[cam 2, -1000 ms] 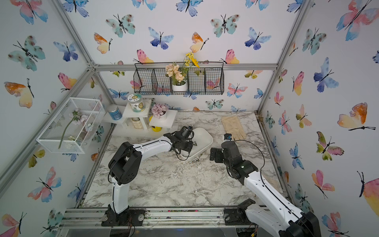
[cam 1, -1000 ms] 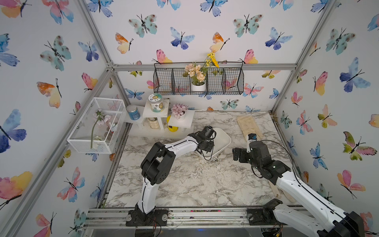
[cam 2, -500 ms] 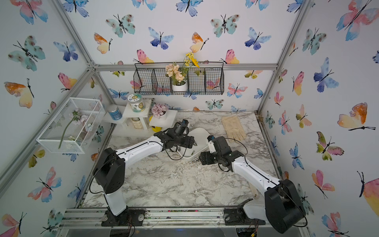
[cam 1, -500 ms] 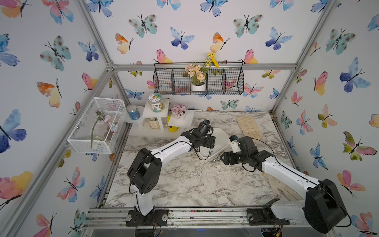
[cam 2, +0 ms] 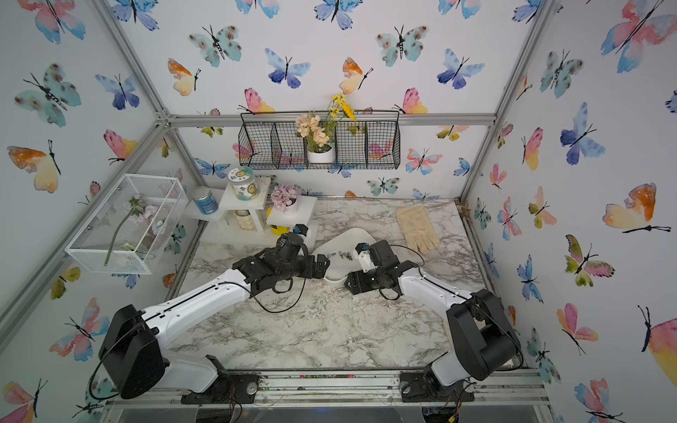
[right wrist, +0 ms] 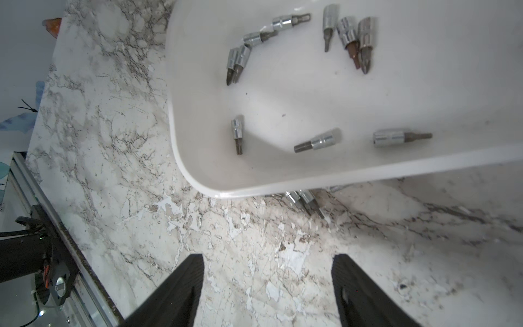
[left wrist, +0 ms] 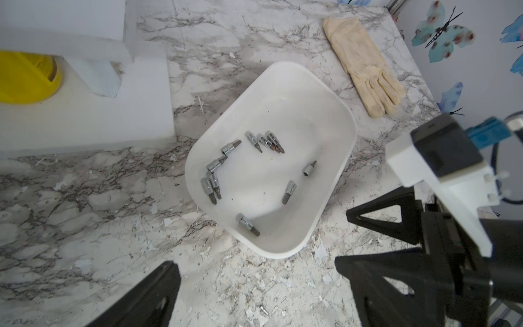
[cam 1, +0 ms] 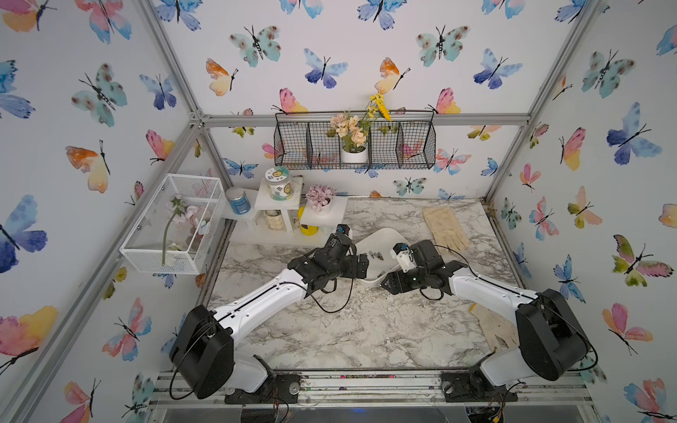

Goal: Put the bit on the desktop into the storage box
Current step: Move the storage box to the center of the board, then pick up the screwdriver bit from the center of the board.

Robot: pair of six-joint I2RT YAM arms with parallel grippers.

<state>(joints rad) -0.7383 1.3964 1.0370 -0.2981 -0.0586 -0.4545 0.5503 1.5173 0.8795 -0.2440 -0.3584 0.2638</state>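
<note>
The white storage box (cam 1: 381,236) (cam 2: 342,238) lies on the marble desktop (cam 1: 348,329), with several silver bits (left wrist: 256,141) (right wrist: 317,141) inside. Two more bits (right wrist: 304,202) lie on the desktop against the box's near rim, partly under it. My left gripper (cam 1: 361,265) (left wrist: 260,297) hangs open at the box's left edge, nothing between its fingers. My right gripper (cam 1: 387,284) (right wrist: 270,283) is open low over bare marble by the box's near corner, a short way from those two bits.
A beige glove (cam 1: 445,227) lies behind the box to the right, and another (cam 1: 494,329) under the right arm. White stepped shelves with jars (cam 1: 278,205) and a yellow tub (cam 1: 307,229) stand at the back left. A white wire cage (cam 1: 176,223) and a black wire basket (cam 1: 355,146) hang on the walls.
My left gripper has opened and drawn back from over the box towards its left edge. My right arm has swung left to the box's near corner, its jaws somewhat narrower.
</note>
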